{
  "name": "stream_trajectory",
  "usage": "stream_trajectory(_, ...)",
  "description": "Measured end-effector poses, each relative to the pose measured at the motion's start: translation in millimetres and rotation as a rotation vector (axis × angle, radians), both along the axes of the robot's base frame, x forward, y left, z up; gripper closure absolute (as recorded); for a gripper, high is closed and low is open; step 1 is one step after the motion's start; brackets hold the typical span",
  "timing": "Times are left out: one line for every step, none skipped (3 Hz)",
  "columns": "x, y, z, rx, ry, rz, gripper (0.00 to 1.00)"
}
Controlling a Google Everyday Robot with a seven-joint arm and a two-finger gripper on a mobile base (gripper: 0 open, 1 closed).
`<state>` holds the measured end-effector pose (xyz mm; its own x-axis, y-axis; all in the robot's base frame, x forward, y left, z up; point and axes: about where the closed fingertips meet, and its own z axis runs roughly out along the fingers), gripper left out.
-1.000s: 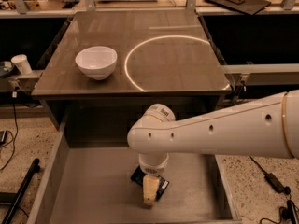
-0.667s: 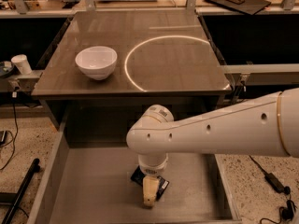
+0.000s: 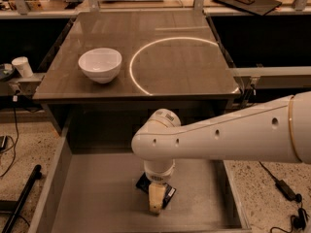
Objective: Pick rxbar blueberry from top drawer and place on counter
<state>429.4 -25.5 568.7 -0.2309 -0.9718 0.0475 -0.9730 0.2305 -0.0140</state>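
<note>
The top drawer (image 3: 92,198) stands pulled open below the counter (image 3: 160,28), a glossy brown top with a bright ring reflection. The rxbar blueberry (image 3: 144,183), a small dark navy wrapper, lies on the drawer floor near the middle. My white arm reaches in from the right and my gripper (image 3: 155,203) points down, right over the bar and covering most of it. One pale finger (image 3: 155,198) shows in front of the wrapper. Whether the gripper touches the bar is hidden by the wrist.
A white bowl (image 3: 100,65) sits on the left part of the counter. A white paper cup (image 3: 22,66) stands on a ledge at far left. Cables and a black bar lie on the speckled floor on both sides of the drawer.
</note>
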Motion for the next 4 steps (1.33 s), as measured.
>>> stream_trajectory(0.0, 0.0, 0.0, 0.000, 0.000, 0.000, 0.42)
stream_trajectory(0.0, 0.0, 0.0, 0.000, 0.000, 0.000, 0.66)
stream_trajectory(0.0, 0.0, 0.0, 0.000, 0.000, 0.000, 0.89)
stream_trajectory(0.0, 0.0, 0.0, 0.000, 0.000, 0.000, 1.00)
